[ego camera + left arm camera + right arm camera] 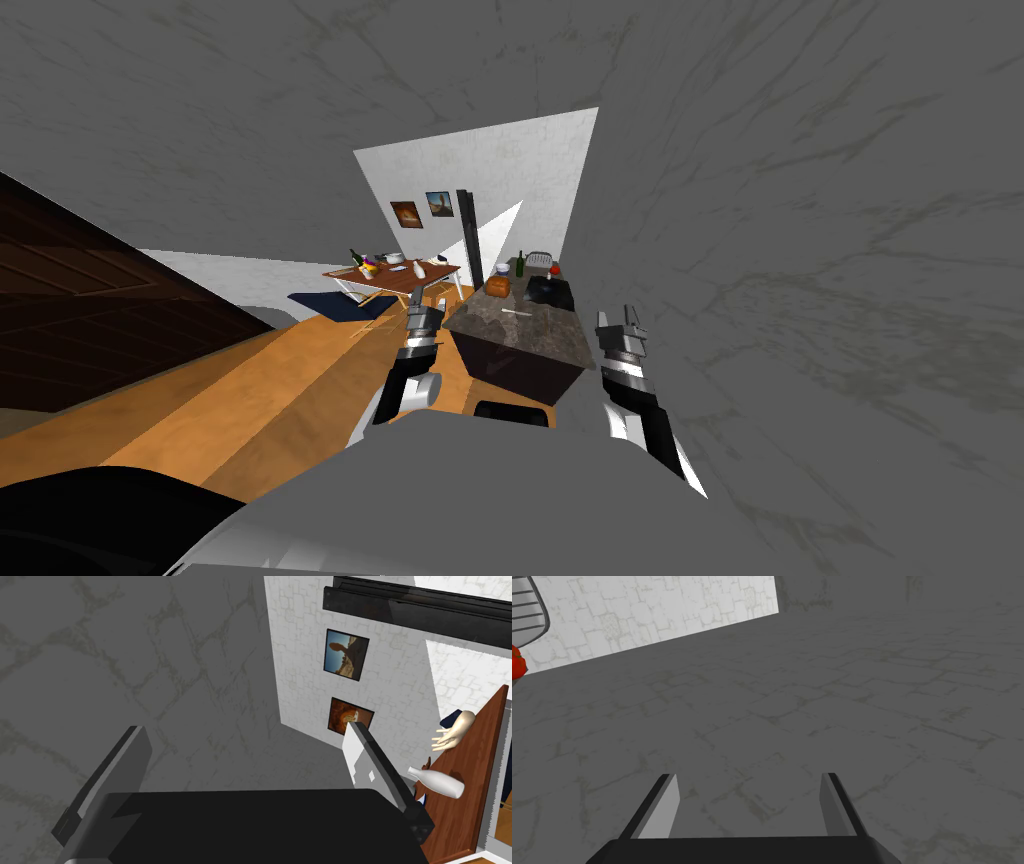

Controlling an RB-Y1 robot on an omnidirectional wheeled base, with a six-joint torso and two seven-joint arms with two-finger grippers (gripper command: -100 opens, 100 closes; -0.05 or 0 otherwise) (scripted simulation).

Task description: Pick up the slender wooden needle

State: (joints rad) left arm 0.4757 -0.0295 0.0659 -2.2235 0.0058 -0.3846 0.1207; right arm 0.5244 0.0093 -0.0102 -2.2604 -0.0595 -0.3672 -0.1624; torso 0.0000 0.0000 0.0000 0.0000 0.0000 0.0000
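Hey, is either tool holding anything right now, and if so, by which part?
Nothing is held. The left tool and right tool are both open and empty; the needle lies on the dark counter.

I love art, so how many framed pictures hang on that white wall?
2. An orange-brown picture and a blue-sky picture hang side by side on the white wall behind the wooden table. More may be hidden out of view.
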